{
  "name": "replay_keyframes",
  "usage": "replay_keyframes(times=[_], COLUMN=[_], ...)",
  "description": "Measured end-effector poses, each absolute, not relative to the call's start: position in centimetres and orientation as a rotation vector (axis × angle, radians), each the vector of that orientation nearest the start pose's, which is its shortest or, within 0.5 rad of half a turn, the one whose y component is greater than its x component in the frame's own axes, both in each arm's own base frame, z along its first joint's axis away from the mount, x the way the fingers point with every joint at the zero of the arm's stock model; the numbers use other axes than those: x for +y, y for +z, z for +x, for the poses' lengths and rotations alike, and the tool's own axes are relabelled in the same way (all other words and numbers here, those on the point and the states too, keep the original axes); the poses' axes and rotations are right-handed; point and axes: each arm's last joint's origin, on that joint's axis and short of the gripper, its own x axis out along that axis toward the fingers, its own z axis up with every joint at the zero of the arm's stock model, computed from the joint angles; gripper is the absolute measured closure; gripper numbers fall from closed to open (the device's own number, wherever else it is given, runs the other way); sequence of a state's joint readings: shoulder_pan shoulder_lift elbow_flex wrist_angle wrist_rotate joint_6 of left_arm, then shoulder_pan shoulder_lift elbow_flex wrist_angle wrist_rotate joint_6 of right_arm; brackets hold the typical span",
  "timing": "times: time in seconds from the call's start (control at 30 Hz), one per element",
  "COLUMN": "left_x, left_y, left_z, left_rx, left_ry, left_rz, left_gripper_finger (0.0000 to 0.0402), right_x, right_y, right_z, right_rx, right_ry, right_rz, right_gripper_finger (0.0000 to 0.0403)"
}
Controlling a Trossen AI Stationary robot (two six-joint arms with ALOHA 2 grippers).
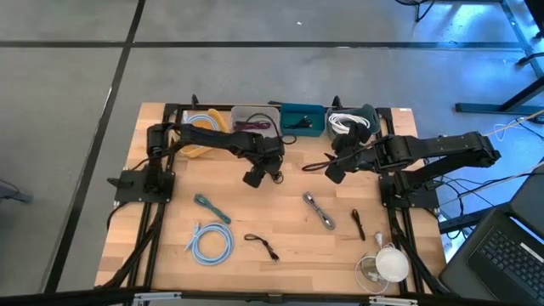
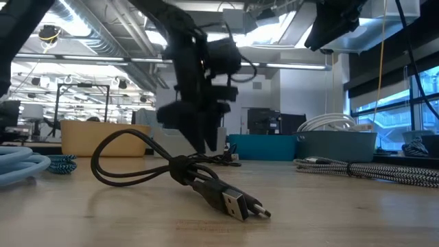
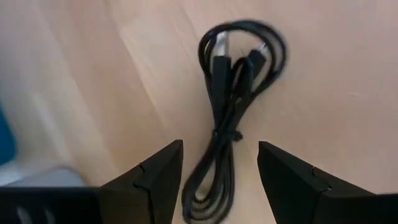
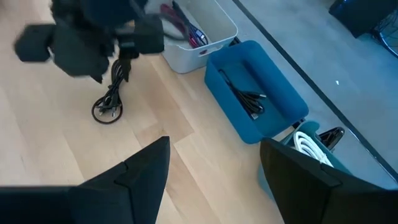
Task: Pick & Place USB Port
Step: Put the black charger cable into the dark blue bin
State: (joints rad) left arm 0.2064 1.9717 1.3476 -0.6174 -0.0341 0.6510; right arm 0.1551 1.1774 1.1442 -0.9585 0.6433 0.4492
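Left gripper (image 3: 221, 171): it hangs low over the middle of the tabletop (image 1: 280, 221), just in front of the bins, and its fingers are about half open with nothing between them
Black cable (image 3: 233, 106): a short USB cable tied in a small loop – it lies flat on the wood right under the left gripper, with its tail end between the two fingers
Right gripper (image 4: 214, 168): it waits up high near the blue bin (image 4: 258, 99), fingers apart and holding nothing
Bins: a white bin (image 4: 199, 28) with a red cable in it, the blue bin with black cables in it, and more bins in the same row at the back
Other cables: a few more lie nearer the front of the tabletop, well apart from this one
Step now: I think the left arm is lining up to pick the black cable – the pick is not done yet
Next move: go down a little more, then squeeze the fingers on the thick tied part, so the loop does not slip out
After that: lift it and carry it to a bin, maybe the blue one with cables like it
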Motion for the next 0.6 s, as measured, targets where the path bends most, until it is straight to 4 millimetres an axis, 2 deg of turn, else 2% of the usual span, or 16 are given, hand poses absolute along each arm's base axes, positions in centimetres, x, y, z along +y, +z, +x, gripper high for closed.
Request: replay_keyframes(times=[0.1, 0.27, 0.37, 0.47, 0.5, 0.6], left_x=[8.2, 8.4, 8.2, 7.8, 7.7, 7.7], left_y=[14.4, 12.9, 12.7, 13.2, 13.5, 14.5], left_z=[38.3, 38.6, 38.6, 38.6, 38.7, 38.4], left_rx=[1.281, 1.305, 1.316, 1.298, 1.283, 1.257], left_ry=[-0.206, -0.205, -0.214, -0.223, -0.223, -0.199], left_rz=[0.435, 0.401, 0.397, 0.400, 0.383, 0.350], left_gripper_finger=[0.0202, 0.0214, 0.0266, 0.0355, 0.0368, 0.0369], right_x=[1.6, 1.6, 1.6, 1.6, 1.6, 1.6], right_y=[32.3, 32.3, 32.3, 32.3, 32.3, 32.3], right_z=[21.6, 21.6, 21.5, 21.5, 21.5, 21.5], right_rx=[0.796, 0.797, 0.798, 0.799, 0.799, 0.799], right_ry=[-0.631, -0.630, -0.631, -0.631, -0.631, -0.631], right_rz=[0.024, 0.024, 0.023, 0.022, 0.023, 0.023], right_gripper_finger=[0.0150, 0.0150, 0.0150, 0.0150, 0.0150, 0.0150])
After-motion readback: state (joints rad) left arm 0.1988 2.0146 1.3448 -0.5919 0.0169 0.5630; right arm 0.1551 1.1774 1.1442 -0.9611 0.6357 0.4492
